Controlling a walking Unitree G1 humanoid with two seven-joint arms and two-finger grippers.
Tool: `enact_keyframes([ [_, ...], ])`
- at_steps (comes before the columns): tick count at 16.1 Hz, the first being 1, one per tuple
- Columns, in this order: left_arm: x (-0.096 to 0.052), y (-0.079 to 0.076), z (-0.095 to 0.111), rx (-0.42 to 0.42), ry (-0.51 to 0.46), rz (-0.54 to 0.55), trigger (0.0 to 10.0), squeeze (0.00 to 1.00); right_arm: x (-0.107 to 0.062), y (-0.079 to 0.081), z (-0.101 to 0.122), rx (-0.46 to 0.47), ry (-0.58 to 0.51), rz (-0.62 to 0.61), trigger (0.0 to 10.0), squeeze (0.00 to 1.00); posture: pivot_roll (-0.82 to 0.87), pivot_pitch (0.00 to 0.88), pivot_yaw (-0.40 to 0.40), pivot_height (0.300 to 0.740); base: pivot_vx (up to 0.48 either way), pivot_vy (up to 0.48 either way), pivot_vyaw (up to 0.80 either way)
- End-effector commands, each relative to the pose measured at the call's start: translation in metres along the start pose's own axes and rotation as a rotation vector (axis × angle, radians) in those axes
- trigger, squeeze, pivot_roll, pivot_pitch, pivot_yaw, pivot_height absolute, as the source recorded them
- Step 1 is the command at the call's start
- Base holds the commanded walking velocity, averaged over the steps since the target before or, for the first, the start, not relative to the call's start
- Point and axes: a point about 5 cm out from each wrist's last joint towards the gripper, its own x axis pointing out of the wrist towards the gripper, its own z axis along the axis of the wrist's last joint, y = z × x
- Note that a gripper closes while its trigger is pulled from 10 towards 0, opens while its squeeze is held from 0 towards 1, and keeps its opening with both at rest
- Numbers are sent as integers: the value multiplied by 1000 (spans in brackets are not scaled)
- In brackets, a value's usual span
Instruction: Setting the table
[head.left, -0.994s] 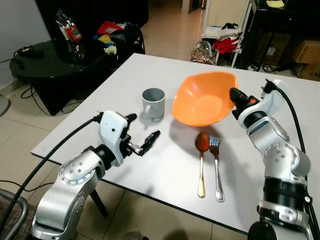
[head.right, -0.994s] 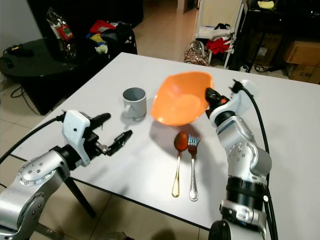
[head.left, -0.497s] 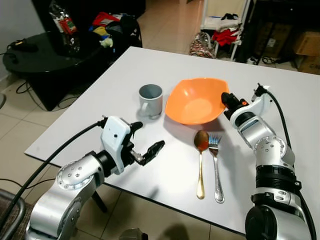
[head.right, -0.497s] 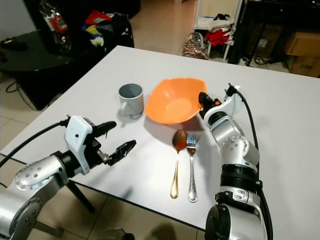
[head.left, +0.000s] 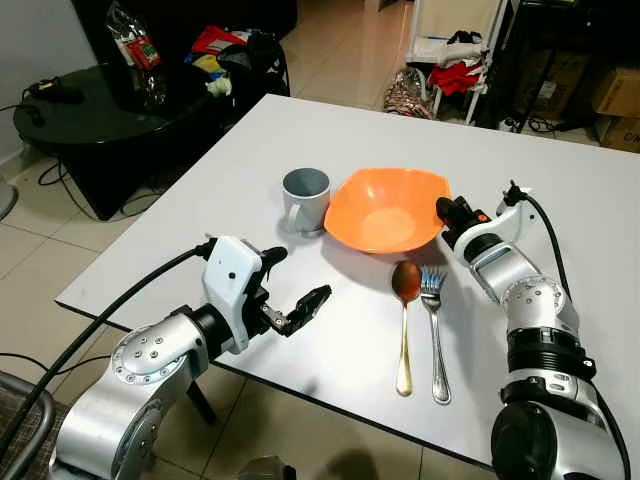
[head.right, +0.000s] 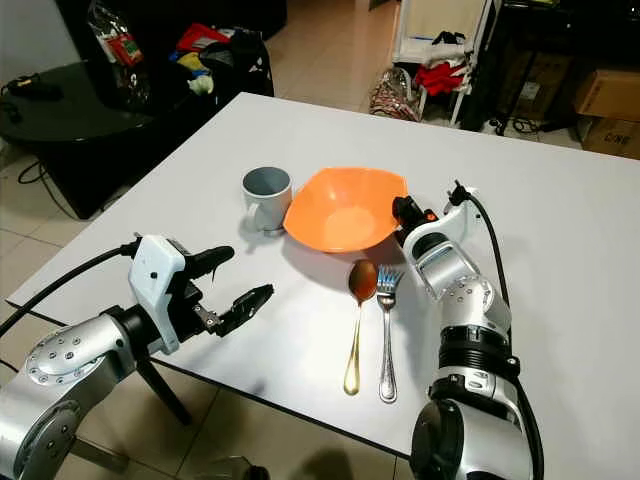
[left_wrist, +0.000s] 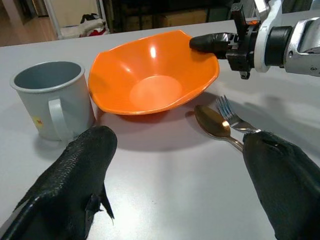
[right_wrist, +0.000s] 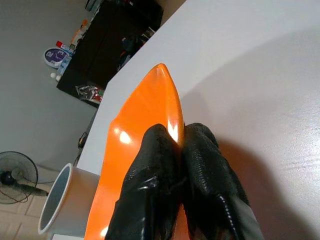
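An orange bowl (head.left: 385, 208) is held tilted low over the white table (head.left: 560, 330), just behind a spoon (head.left: 404, 310) and a fork (head.left: 434, 320) that lie side by side. My right gripper (head.left: 446, 212) is shut on the bowl's right rim; its fingers (right_wrist: 165, 185) pinch the edge. A grey mug (head.left: 305, 199) stands upright left of the bowl. My left gripper (head.left: 296, 286) hovers open over the table's near left part, short of the mug, with nothing between its fingers (left_wrist: 75, 170).
A black side table (head.left: 110, 110) with cables, bags and snack packets stands to the far left. Shelves, clothes and cardboard boxes (head.left: 615, 90) line the back of the room. The table's front edge (head.left: 300, 385) runs close to my arms.
The bowl, held by my right gripper, has come down but is still held tilted, low over the table behind the cutlery. My left gripper stays about where it was.
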Motion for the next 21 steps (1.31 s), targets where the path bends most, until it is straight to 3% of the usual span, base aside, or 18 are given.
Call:
enact_keyframes([
  [1,-1,2,2,11,5,0,10000,0,2,6,7,21,-24,34,10000,933,161,0,42,740,0,0,0],
  [2,0,2,3,13,4,0,10000,0,2,3,8,29,-26,28,10000,1000,160,0,44,740,0,0,0],
  [8,3,4,4,19,-3,0,10000,0,-13,-4,20,67,-60,30,10000,1000,139,0,57,740,0,0,0],
  [13,8,3,3,17,-11,3,10000,0,-47,-12,17,55,-59,26,10000,1000,121,0,72,740,0,0,0],
  [15,9,5,5,18,-27,22,10000,0,-65,-5,26,50,-117,56,10000,1000,117,0,78,740,0,0,0],
  [16,8,10,7,25,-43,77,10000,0,-79,5,31,-15,-156,91,10000,1000,113,0,82,740,0,0,0],
  [17,8,15,9,35,-57,137,10000,0,-93,15,34,-142,-190,115,10000,1000,112,0,82,740,0,0,0],
  [18,7,16,10,36,-60,152,10000,0,-97,19,33,-182,-198,122,10000,1000,111,0,83,740,0,0,0],
  [20,7,19,10,28,-70,249,10000,0,-120,39,16,-468,-192,124,10000,1000,103,0,89,740,0,0,800],
  [21,7,19,9,31,-68,254,10000,0,-123,42,12,-522,-186,124,10000,1000,103,0,89,740,0,0,800],
])
